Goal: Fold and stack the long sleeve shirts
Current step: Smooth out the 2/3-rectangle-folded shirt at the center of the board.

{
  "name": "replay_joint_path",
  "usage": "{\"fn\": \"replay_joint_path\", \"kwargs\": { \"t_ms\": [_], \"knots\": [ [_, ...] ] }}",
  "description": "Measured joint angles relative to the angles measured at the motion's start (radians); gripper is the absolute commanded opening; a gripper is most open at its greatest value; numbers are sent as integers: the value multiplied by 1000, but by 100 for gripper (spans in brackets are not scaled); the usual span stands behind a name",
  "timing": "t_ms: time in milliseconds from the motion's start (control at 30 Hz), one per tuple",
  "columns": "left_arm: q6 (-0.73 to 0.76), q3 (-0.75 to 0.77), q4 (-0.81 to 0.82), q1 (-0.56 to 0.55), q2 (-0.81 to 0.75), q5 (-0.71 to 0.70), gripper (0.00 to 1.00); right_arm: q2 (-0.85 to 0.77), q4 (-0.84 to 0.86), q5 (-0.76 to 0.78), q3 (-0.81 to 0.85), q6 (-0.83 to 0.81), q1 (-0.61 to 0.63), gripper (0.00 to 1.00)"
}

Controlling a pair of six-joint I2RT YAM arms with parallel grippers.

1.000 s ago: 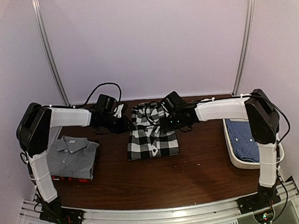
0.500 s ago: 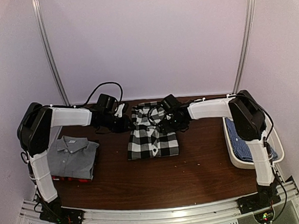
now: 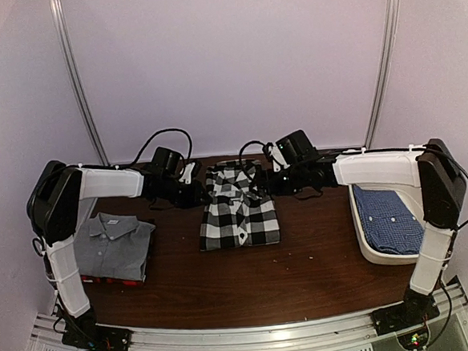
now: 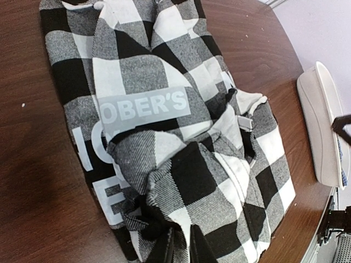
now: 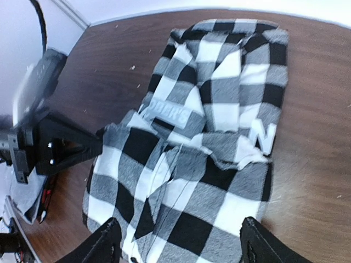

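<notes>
The black-and-white check shirt [image 3: 238,211] lies folded at the table's middle, its far end bunched and rumpled. My left gripper [image 3: 198,195] is at the shirt's far left edge, shut on a fold of the check cloth [image 4: 181,249]. My right gripper [image 3: 269,181] hovers at the shirt's far right edge, wide open and empty [image 5: 181,246], above the check shirt [image 5: 208,159]. A folded grey shirt [image 3: 114,242] lies at the left on top of the red-black shirt [image 3: 105,279]. The blue fine-checked shirt [image 3: 388,217] lies in the white tub [image 3: 364,245].
The white oval tub stands at the table's right edge and also shows in the left wrist view [image 4: 321,126]. The left gripper's body [image 5: 52,145] shows in the right wrist view. Bare brown table [image 3: 305,267] lies in front of the check shirt.
My right arm has swung outward to the right and its gripper has risen at the check shirt's right edge. The left arm has stayed put.
</notes>
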Motion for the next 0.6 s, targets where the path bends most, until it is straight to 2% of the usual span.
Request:
{"fn": "replay_joint_path", "kwargs": {
  "t_ms": [200,467,600],
  "knots": [
    [0,0,0,0,0,0,12,46,204,-235,-177,128,1,75],
    [0,0,-1,0,0,1,12,152,429,-390,-197,252,2,70],
    [0,0,-1,0,0,1,12,216,488,-428,-183,296,2,68]
  ]
}}
